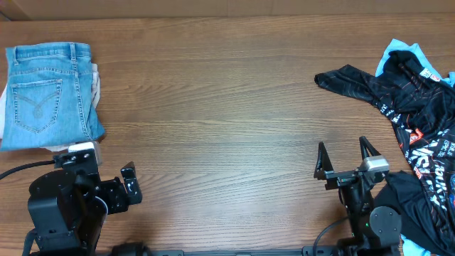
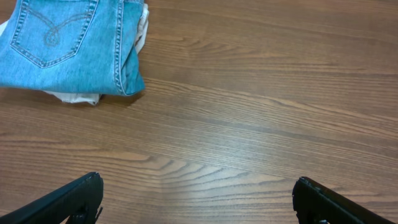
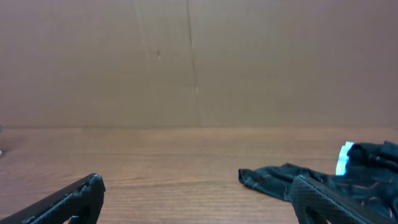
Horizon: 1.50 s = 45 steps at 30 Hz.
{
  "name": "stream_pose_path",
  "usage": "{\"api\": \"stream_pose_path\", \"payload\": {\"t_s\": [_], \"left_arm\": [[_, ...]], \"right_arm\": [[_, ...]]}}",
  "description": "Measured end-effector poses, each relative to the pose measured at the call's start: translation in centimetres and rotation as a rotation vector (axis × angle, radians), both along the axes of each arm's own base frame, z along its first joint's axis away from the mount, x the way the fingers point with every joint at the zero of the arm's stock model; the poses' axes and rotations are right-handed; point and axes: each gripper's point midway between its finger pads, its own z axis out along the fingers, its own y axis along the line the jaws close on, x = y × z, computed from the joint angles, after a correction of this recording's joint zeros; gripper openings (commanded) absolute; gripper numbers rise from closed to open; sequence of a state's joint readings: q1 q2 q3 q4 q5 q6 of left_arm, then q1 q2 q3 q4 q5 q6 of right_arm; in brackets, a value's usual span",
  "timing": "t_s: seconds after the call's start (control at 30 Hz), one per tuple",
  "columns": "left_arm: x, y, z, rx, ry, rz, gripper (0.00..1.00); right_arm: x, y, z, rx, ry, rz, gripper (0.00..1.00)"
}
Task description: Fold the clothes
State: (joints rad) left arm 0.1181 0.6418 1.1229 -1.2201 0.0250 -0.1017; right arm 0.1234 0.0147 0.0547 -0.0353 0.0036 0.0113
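Light-blue denim jeans (image 1: 48, 94) lie folded in a neat stack at the table's far left, back pocket up, on top of a pale garment (image 1: 95, 77). They also show in the left wrist view (image 2: 68, 46). My left gripper (image 1: 128, 186) (image 2: 198, 199) is open and empty, near the front edge, below the jeans and apart from them. My right gripper (image 1: 345, 158) (image 3: 198, 196) is open and empty at the front right, just left of the black jersey.
A black printed jersey with light-blue trim (image 1: 419, 121) lies crumpled along the right side, one sleeve (image 3: 273, 177) reaching toward the middle. A brown wall (image 3: 199, 62) stands behind the wooden table (image 1: 227, 121).
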Motion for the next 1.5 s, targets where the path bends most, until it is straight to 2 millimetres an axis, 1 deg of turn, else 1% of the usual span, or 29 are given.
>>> {"api": "stream_pose_path", "payload": {"t_s": [0.13,0.17,1.4,1.5], "left_arm": [[0.0,0.0,0.0,0.000,0.000,0.000,1.00],[0.0,0.0,0.0,0.000,0.000,0.000,1.00],[0.0,0.0,0.0,0.000,0.000,0.000,1.00],[0.0,0.2,-0.1,0.013,0.004,0.007,1.00]], "right_arm": [[0.3,-0.3,-2.9,-0.018,0.081,-0.013,1.00],[0.3,-0.3,-3.3,-0.019,0.096,-0.013,1.00],[0.3,-0.3,-3.1,-0.022,0.089,-0.013,1.00],[0.3,-0.3,-3.1,-0.022,0.089,-0.013,1.00]]}}
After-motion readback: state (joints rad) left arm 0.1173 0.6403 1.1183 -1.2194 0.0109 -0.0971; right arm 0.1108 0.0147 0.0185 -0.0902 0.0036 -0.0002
